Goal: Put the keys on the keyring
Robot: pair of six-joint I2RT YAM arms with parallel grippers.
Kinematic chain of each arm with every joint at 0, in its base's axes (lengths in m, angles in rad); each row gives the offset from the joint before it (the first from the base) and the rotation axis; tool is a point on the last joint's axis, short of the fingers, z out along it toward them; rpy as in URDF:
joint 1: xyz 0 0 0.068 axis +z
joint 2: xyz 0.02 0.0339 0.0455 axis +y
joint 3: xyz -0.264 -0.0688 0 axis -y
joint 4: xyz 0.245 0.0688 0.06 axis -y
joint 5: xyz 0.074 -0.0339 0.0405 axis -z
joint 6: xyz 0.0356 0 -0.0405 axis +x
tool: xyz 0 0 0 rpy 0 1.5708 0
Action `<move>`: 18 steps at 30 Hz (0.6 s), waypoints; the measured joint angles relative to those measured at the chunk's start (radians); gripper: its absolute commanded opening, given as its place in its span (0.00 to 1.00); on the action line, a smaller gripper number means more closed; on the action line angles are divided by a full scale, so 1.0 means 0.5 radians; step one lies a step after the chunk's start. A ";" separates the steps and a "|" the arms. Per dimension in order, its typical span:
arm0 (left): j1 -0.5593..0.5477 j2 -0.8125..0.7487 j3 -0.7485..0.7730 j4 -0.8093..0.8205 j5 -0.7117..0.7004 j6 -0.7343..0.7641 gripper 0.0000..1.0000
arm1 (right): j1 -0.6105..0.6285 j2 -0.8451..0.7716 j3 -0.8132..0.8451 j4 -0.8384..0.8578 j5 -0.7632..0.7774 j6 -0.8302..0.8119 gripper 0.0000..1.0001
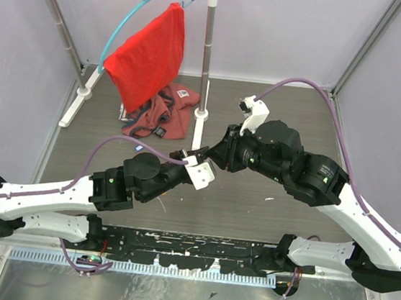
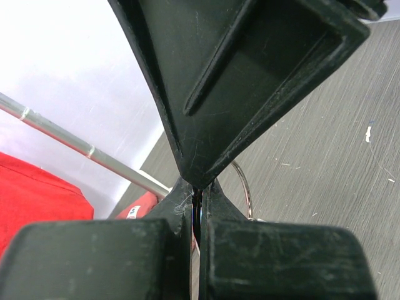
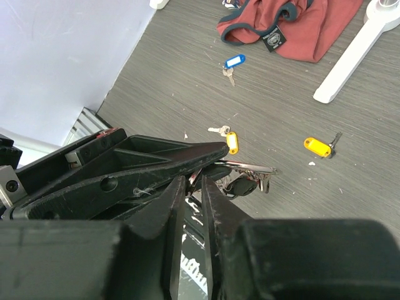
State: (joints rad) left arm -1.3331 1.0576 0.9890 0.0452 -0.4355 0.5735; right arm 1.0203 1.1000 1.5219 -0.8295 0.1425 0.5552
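Mid-table, L hand (image 2: pixel 197 201) pinched shut on keyring (image 3: pixel 250 167); R hand (image 3: pixel 191 185) open or closed: can't tell.

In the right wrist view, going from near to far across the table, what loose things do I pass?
Yellow-tagged key → blue-tagged key → dark red garment. The other yellow-tagged key lies level with the first, so it is left out.

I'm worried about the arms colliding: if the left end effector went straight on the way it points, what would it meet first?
The right end effector: its black finger stands directly ahead of the left end effector, tip seemingly touching it, beside the keyring.
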 measured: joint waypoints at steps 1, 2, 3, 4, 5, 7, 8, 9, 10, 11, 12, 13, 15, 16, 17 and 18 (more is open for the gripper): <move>0.000 0.000 0.000 -0.002 -0.001 0.000 0.00 | 0.001 0.001 0.000 0.007 -0.007 0.001 0.15; 0.000 0.000 0.000 -0.002 -0.001 0.000 0.00 | 0.003 0.004 0.000 0.012 -0.012 0.001 0.10; 0.001 0.000 0.000 -0.003 -0.001 0.000 0.00 | 0.003 0.004 0.000 0.014 -0.014 -0.002 0.04; 0.002 0.001 0.000 -0.004 -0.002 0.001 0.00 | 0.005 0.005 0.000 0.018 -0.019 0.000 0.01; 0.002 0.001 0.000 -0.005 -0.002 0.001 0.00 | 0.005 0.005 -0.001 0.018 -0.019 -0.001 0.01; 0.003 0.001 0.000 -0.005 -0.004 0.002 0.00 | 0.005 0.005 -0.001 0.018 -0.019 -0.001 0.01; 0.003 0.000 0.000 -0.005 -0.005 0.002 0.02 | 0.005 0.005 -0.001 0.019 -0.019 -0.001 0.01; 0.003 0.000 0.000 -0.005 -0.006 0.002 0.09 | 0.005 0.005 -0.001 0.021 -0.019 -0.002 0.01; 0.003 0.000 0.000 -0.005 -0.006 0.001 0.19 | 0.005 0.004 -0.002 0.022 -0.019 -0.003 0.01; 0.003 0.000 0.000 -0.005 -0.007 -0.001 0.26 | 0.005 0.003 -0.002 0.023 -0.018 -0.006 0.01; 0.003 -0.001 0.000 -0.003 -0.002 -0.004 0.33 | 0.005 0.002 -0.002 0.024 -0.018 -0.011 0.01; 0.003 -0.001 0.000 -0.002 0.005 -0.002 0.42 | 0.005 0.000 -0.002 0.026 -0.017 -0.021 0.01; 0.003 -0.012 0.000 0.005 0.043 -0.023 0.54 | 0.005 -0.008 -0.002 0.018 0.000 -0.073 0.01; 0.003 -0.023 0.000 0.002 0.069 -0.027 0.58 | 0.005 -0.010 -0.002 0.014 0.007 -0.098 0.01; 0.002 -0.038 0.000 0.001 0.099 -0.046 0.62 | 0.005 -0.014 -0.001 0.010 0.013 -0.132 0.01; 0.003 -0.056 0.000 0.002 0.137 -0.060 0.65 | 0.005 -0.021 0.001 0.007 0.014 -0.167 0.01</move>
State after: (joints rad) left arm -1.3315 1.0294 0.9890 0.0460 -0.3672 0.5438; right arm 1.0229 1.0893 1.5223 -0.8261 0.1497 0.4717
